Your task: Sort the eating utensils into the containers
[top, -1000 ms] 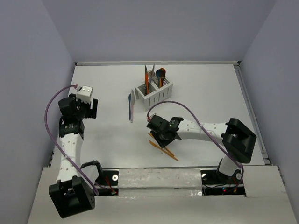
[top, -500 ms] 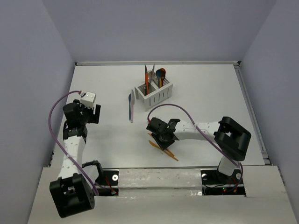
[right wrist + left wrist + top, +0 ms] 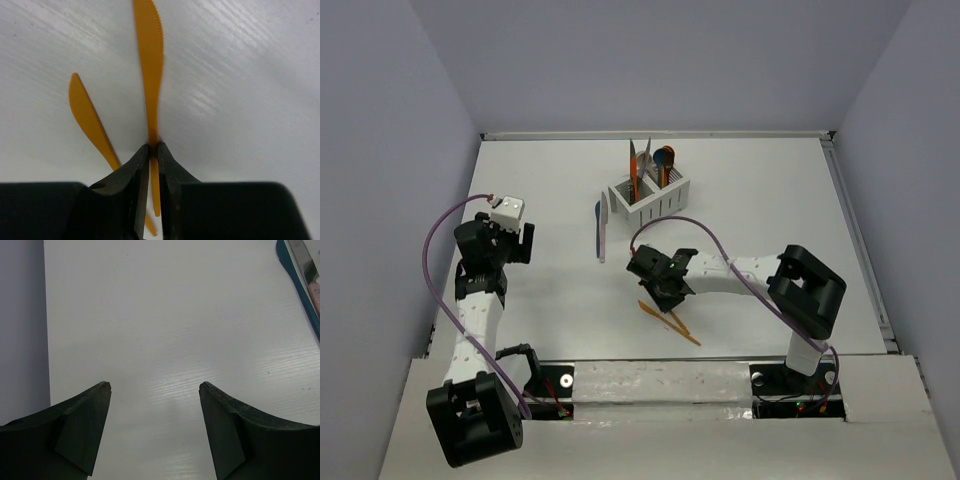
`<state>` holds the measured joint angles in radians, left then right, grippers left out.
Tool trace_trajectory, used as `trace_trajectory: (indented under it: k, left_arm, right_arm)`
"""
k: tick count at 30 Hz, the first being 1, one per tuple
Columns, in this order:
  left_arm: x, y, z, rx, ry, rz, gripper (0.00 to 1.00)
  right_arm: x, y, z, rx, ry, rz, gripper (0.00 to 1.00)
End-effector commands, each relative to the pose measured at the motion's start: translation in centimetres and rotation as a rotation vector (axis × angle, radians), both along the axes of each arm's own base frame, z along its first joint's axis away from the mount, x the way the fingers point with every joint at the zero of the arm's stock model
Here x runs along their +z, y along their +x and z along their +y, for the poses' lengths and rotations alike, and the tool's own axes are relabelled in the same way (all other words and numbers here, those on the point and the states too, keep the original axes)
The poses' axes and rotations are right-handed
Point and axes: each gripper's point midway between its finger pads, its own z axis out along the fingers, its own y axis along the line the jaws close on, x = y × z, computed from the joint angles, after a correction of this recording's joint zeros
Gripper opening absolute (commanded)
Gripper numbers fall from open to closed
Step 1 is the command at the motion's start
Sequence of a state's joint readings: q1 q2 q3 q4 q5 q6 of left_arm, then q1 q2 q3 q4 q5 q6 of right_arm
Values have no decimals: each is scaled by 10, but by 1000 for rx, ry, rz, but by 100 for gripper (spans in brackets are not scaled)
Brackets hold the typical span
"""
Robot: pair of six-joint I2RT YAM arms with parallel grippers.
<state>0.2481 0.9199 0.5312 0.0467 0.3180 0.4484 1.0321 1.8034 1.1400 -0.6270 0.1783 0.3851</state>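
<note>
My right gripper (image 3: 153, 145) is shut on the handle of an orange knife (image 3: 148, 55), blade pointing away, low over the table. A second orange knife (image 3: 87, 117) lies just left of it. In the top view the right gripper (image 3: 663, 292) is mid-table, with orange knives (image 3: 672, 325) at its near side. The white caddy (image 3: 655, 205) stands behind it and holds several upright utensils (image 3: 636, 165). My left gripper (image 3: 155, 385) is open and empty over bare table at the left (image 3: 520, 243).
A blue utensil and a pale knife (image 3: 602, 228) lie on the table left of the caddy. They show at the top right of the left wrist view, the teal-blue one (image 3: 300, 285) beside the pale one (image 3: 310, 262). Walls enclose the table on three sides.
The right gripper has closed on the orange knife. The left arm drew back and lowered a second ago and has since held still.
</note>
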Motion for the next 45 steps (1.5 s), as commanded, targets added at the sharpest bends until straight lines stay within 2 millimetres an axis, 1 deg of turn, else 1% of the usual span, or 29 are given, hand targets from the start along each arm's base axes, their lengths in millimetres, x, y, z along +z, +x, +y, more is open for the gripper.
trace_trajectory:
  k: [1, 5, 7, 10, 13, 14, 17, 19, 20, 22, 23, 24, 25, 26, 28, 29, 30, 31, 32, 33, 34, 35, 36, 37, 39, 40, 42, 43, 45]
  left_arm:
    - [10, 4, 1, -7, 27, -55, 84]
    - [11, 4, 1, -4, 30, -59, 85]
    - [12, 4, 1, -3, 29, -62, 85]
    - [11, 4, 1, -3, 29, -61, 85]
    - [12, 5, 2, -1, 29, -64, 85]
    - [12, 5, 2, -1, 29, -66, 85]
    - [13, 5, 2, 3, 30, -72, 85]
    - [15, 5, 2, 3, 32, -82, 85]
    - [16, 5, 2, 2, 33, -85, 85]
    - [16, 5, 1, 1, 32, -91, 85]
    - [18, 5, 1, 0, 33, -101, 86]
    - [18, 5, 1, -3, 32, -101, 86]
    - [18, 6, 1, -3, 31, -102, 86]
    - [18, 6, 1, -3, 29, -103, 86]
    - [18, 7, 1, -1, 28, -104, 86]
    - [18, 8, 1, -1, 27, -102, 86]
    - [18, 8, 2, 5, 26, -103, 86]
    - [18, 7, 2, 6, 27, -103, 86]
    - [20, 7, 2, 7, 29, -109, 86]
    - [18, 7, 2, 6, 27, -107, 86]
    - [19, 7, 2, 9, 30, -110, 86]
    - [21, 6, 2, 9, 30, -119, 86]
    - [20, 6, 2, 9, 30, -119, 86]
    - [22, 6, 2, 7, 33, -128, 86]
    - [22, 5, 1, 6, 34, -130, 86]
    - [23, 6, 1, 5, 32, -131, 86]
    - [23, 6, 1, 5, 32, -130, 86]
    - [21, 6, 1, 4, 30, -125, 86]
    - [22, 6, 0, 1, 30, -129, 86]
  right_arm:
    - [-29, 19, -23, -7, -151, -70, 13]
    - [-34, 21, -28, 20, -195, -76, 0]
    - [-32, 24, -32, 22, -211, -94, 0]
    - [-14, 35, -36, 20, -216, -172, 0]
    - [21, 54, -37, 44, -208, -295, 0]
    - [46, 61, -31, 43, -172, -364, 0]
    - [88, 64, -14, 153, -95, -470, 0]
    - [145, 62, 23, 267, 98, -636, 0]
    - [163, 58, 34, 304, 178, -673, 0]
    - [197, 56, 42, 315, 314, -752, 0]
    - [228, 56, 41, 315, 383, -826, 0]
    - [259, 60, 50, 294, 487, -915, 0]
    - [283, 62, 53, 278, 546, -980, 0]
    - [317, 74, 51, 225, 616, -1079, 0]
    - [346, 93, 47, 141, 674, -1154, 0]
    - [370, 105, 45, 77, 728, -1191, 0]
    - [376, 132, 41, -11, 757, -1222, 0]
    - [383, 146, 39, -62, 777, -1242, 0]
    - [405, 166, 29, -148, 821, -1296, 0]
    - [385, 187, 39, -183, 793, -1279, 0]
    - [383, 199, 40, -217, 800, -1287, 0]
    - [395, 210, 38, -284, 834, -1326, 0]
    - [369, 228, 48, -292, 795, -1314, 0]
    - [370, 234, 51, -315, 811, -1345, 0]
    - [358, 246, 54, -366, 790, -1360, 0]
    - [341, 255, 60, -379, 780, -1358, 0]
    - [327, 265, 60, -408, 768, -1362, 0]
    - [311, 270, 66, -410, 756, -1348, 0]
    - [298, 278, 65, -421, 749, -1349, 0]
